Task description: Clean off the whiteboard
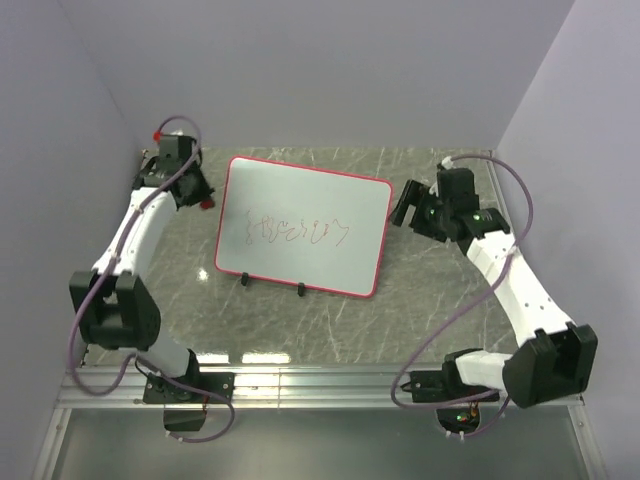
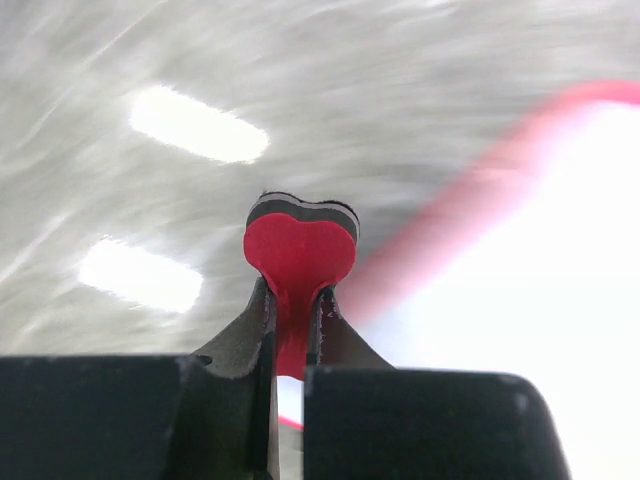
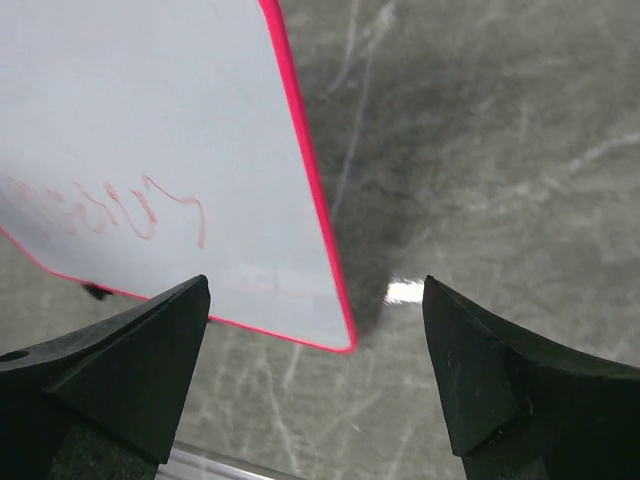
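The whiteboard [image 1: 303, 225] lies mid-table, white with a red-pink frame, black feet on its near edge and red scribbles across its middle. It also shows in the right wrist view [image 3: 150, 150] and, blurred, in the left wrist view [image 2: 540, 290]. My left gripper [image 1: 203, 196] is just left of the board's far left corner, shut on a small red heart-shaped piece with a dark felt layer [image 2: 300, 250]. My right gripper [image 1: 405, 205] hovers open and empty just off the board's right edge.
The grey marbled table [image 1: 430, 290] is walled by pale panels at the back and both sides. A metal rail [image 1: 320, 385] runs along the near edge by the arm bases.
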Robot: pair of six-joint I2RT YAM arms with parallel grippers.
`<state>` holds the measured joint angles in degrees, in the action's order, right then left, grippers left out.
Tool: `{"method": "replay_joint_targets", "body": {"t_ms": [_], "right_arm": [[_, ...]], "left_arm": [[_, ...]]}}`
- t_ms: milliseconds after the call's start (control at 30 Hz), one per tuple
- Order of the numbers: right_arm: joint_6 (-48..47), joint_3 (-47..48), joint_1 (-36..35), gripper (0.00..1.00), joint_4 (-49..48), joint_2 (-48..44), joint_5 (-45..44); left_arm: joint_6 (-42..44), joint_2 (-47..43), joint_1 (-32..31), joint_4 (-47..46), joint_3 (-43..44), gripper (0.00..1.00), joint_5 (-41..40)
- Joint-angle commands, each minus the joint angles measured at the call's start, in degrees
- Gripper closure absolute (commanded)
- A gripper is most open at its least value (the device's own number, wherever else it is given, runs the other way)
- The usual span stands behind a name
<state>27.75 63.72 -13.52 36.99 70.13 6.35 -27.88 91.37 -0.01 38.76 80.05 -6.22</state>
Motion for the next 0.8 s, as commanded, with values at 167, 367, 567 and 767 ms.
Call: {"method": "replay_joint_targets", "body": {"t_ms": [167, 367, 567, 767], "right_arm": [[7.39, 0.36, 10.43, 0.12, -23.82, 9.23, 31.11], [12.16, -9.40, 13.08, 0.12, -40.21, 10.03, 35.40], [14.78, -15.98, 13.08, 0.15, -53.74, 12.05, 39.61], [18.48, -19.07, 12.99, 0.21, -61.94, 15.56, 41.38]], "left_arm": [[-12.55, -10.51, -17.45, -5.18, 0.20, 1.00, 0.86], [-14.74, -4.37, -28.36, -5.63, 2.91, 1.00, -0.46], [-16.24, 3.54, -39.96, -5.81, 11.25, 1.00, -2.30], [-17.29, 10.84, -44.89, -5.19, 20.40, 1.00, -2.84]]}}
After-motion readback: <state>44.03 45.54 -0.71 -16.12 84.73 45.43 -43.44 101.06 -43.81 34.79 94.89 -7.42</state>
